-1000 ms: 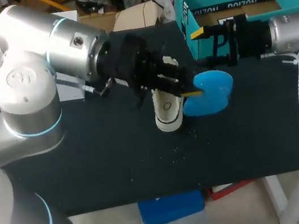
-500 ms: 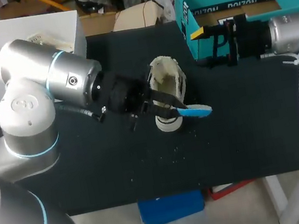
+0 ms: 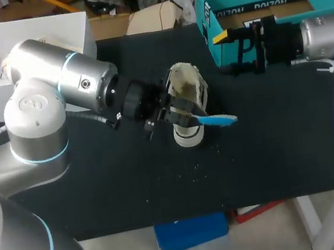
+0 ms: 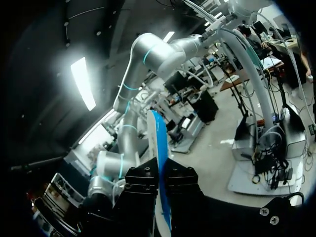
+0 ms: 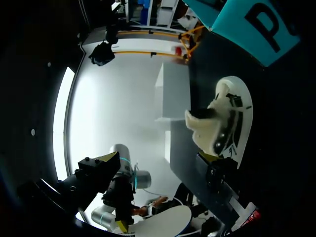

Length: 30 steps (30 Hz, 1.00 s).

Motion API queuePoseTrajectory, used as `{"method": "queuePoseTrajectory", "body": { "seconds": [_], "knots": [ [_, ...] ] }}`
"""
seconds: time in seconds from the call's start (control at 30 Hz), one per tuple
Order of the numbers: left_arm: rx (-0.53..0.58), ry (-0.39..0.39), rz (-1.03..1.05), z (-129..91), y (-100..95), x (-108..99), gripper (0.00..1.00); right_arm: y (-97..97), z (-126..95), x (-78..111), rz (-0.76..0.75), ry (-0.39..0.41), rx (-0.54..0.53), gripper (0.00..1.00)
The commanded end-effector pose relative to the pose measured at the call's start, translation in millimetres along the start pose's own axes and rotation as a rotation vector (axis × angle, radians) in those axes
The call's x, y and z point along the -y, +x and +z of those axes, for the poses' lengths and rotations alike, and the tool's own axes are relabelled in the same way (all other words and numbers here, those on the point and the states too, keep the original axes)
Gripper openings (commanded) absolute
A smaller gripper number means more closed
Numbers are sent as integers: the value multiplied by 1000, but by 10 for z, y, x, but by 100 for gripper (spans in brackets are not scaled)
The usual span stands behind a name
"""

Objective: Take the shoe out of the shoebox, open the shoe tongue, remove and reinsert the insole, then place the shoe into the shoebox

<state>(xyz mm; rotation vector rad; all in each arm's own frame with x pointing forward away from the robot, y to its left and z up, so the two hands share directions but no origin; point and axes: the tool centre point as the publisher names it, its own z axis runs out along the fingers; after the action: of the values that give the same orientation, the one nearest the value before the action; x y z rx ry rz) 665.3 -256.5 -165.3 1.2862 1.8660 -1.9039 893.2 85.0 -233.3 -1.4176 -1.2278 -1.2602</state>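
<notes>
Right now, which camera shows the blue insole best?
The head view: the insole sticks out from the left gripper beside the shoe. The left wrist view shows it only edge-on; the right wrist view shows mostly its white face, at the bottom edge.
</notes>
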Motion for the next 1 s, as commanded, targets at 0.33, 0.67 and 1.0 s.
{"method": "queuePoseTrajectory", "body": {
  "seconds": [0.33,0.67,1.0],
  "knots": [
    [102,-138,635,-274,122,-370,0,-9,17,5,-1,-3,0,100],
    [-85,-306,842,-397,83,-781,0,-9,17,5,-1,-3,0,100],
    [-85,-306,842,-397,83,-781,0,-9,17,5,-1,-3,0,100]
  ]
}}
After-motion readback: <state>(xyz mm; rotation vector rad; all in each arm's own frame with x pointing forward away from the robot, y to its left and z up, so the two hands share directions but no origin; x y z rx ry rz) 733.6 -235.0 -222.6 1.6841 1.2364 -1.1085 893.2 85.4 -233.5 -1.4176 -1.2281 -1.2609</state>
